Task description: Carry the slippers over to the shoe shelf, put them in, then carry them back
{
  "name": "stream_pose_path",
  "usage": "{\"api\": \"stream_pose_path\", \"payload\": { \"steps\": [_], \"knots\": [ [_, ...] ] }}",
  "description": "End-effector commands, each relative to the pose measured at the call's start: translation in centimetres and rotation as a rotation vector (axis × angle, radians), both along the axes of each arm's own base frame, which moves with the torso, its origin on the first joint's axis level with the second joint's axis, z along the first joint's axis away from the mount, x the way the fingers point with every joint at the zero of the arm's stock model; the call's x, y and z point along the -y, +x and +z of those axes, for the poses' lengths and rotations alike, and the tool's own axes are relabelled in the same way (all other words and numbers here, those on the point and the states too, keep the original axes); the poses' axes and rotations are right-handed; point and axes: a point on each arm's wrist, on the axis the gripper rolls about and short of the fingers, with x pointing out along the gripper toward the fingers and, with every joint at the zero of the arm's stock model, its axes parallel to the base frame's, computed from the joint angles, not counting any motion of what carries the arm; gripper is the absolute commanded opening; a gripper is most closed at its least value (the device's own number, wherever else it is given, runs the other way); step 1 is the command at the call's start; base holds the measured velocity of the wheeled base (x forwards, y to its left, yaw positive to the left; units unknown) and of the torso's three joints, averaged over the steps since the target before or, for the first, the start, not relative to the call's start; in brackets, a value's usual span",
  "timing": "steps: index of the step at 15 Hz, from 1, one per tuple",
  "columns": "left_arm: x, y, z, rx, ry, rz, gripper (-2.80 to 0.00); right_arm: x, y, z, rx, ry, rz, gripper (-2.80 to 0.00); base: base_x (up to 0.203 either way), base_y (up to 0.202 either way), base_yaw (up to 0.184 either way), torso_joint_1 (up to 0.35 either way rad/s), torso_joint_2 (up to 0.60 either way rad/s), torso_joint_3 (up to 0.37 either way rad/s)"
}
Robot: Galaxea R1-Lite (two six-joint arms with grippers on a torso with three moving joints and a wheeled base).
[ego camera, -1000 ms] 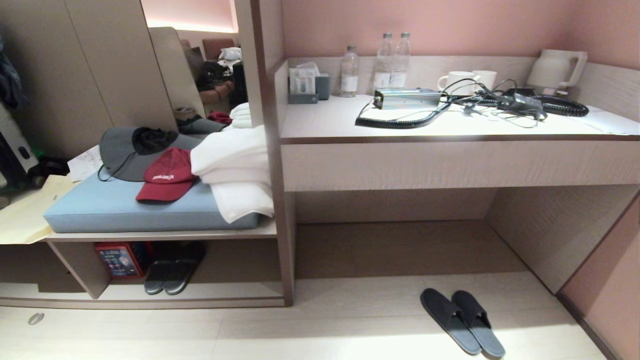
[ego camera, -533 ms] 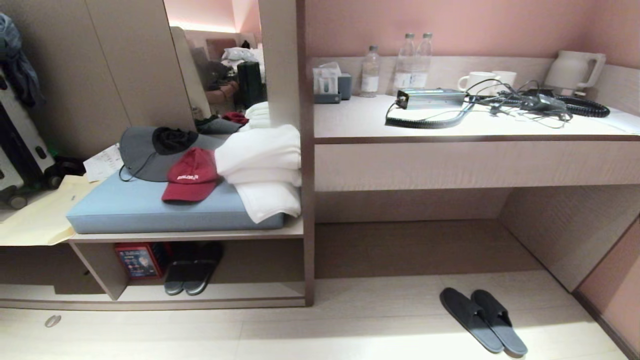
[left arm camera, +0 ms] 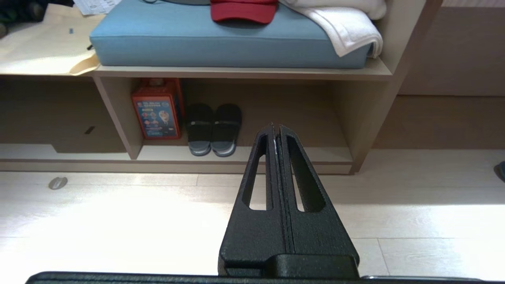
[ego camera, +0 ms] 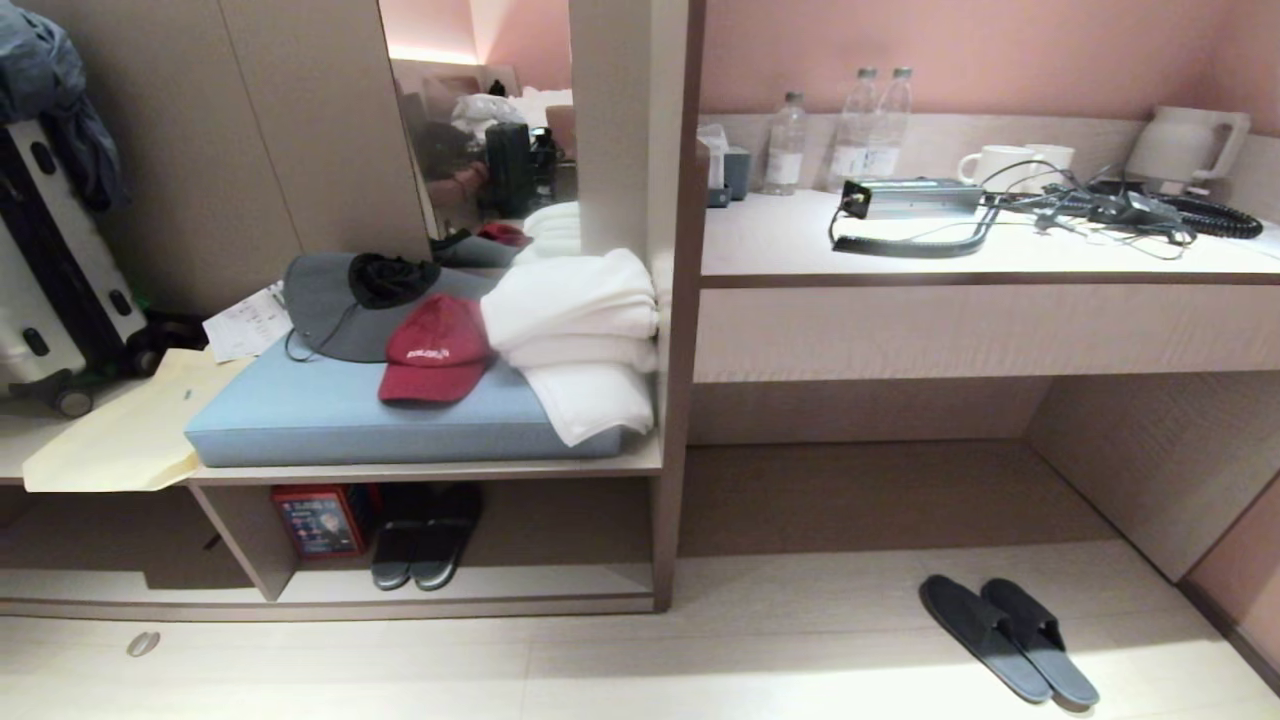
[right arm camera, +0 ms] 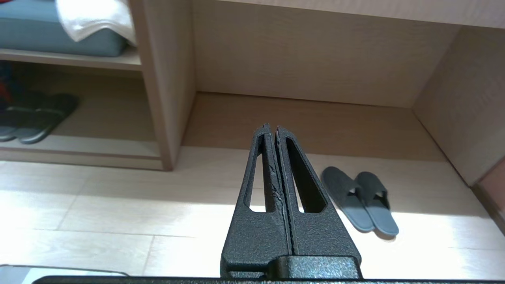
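Note:
The slippers (ego camera: pixel 1005 640) lie side by side on the pale floor at the lower right, in front of the desk's open underside; the right wrist view shows the slippers (right arm camera: pixel 361 199) ahead and off to one side of my gripper. The shoe shelf (ego camera: pixel 560 582) is the low cubby under the cushioned bench, at the left. My left gripper (left arm camera: pixel 276 127) hangs shut and empty above the floor, facing the shoe shelf (left arm camera: pixel 276 156). My right gripper (right arm camera: pixel 272 127) is shut and empty too, pointing under the desk. Neither arm appears in the head view.
Another dark pair (ego camera: pixel 425 535) with pale sole rims and a red box (ego camera: pixel 318 520) sit inside the cubby. A blue cushion (ego camera: pixel 330 420), red cap (ego camera: pixel 432 350) and white towels (ego camera: pixel 580 330) lie above. Bottles, cups and cables are on the desk (ego camera: pixel 980 320). A suitcase (ego camera: pixel 50 290) stands far left.
The whole head view has shifted to the right across the frames, so the camera has moved leftward. The slippers keep their place on the floor.

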Motion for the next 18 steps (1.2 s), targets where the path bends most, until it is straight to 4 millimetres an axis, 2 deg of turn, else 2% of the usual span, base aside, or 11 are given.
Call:
{"api": "stream_pose_path", "payload": {
  "steps": [1, 4, 18],
  "knots": [
    [0.00, 0.01, 0.00, -0.001, -0.001, -0.001, -2.80, 0.00, 0.00, 0.00, 0.000, -0.001, 0.000, -2.80, 0.000, 0.000, 0.000, 0.000, 0.00, 0.000],
    [0.00, 0.01, 0.00, -0.001, -0.001, 0.000, -2.80, 0.00, 0.00, 0.00, -0.001, -0.001, 0.000, -2.80, -0.110, 0.005, 0.003, 0.009, 0.00, 0.002],
    [0.00, 0.01, 0.00, -0.001, -0.001, -0.002, -2.80, 0.00, 0.00, 0.00, 0.000, -0.001, 0.000, -2.80, -0.198, 0.000, 0.001, 0.002, 0.00, 0.001]
  ]
}}
